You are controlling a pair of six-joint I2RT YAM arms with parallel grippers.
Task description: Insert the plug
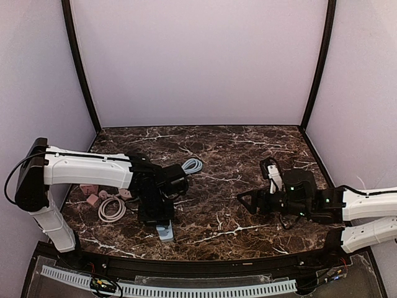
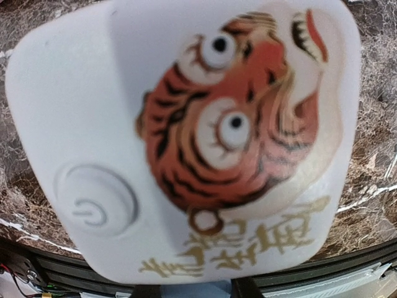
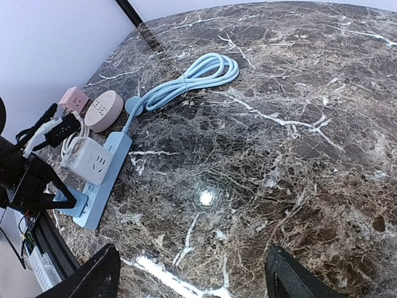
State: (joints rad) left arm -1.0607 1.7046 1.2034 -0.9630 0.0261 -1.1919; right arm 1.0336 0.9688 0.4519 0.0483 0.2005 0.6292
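A white cube adapter [image 2: 186, 124] with a tiger print and a power button fills the left wrist view. In the right wrist view the adapter [image 3: 87, 160] sits on a light blue power strip [image 3: 105, 177]. My left gripper [image 1: 154, 212] hangs over the strip's near end [image 1: 165, 233], right beside the cube. Only its finger bases show under the cube, with a light blue plug held between them [image 2: 186, 290], so its fingertips are hidden. My right gripper [image 3: 195, 282] is open and empty above bare marble, well right of the strip [image 1: 248, 202].
The strip's blue cable is coiled behind it [image 1: 192, 165] [image 3: 198, 74]. A pink cube [image 3: 73, 99], a round pinkish adapter [image 3: 103, 110] and a white cable coil [image 1: 111, 209] lie at the left. Purple walls close in the marble table [image 1: 223, 155].
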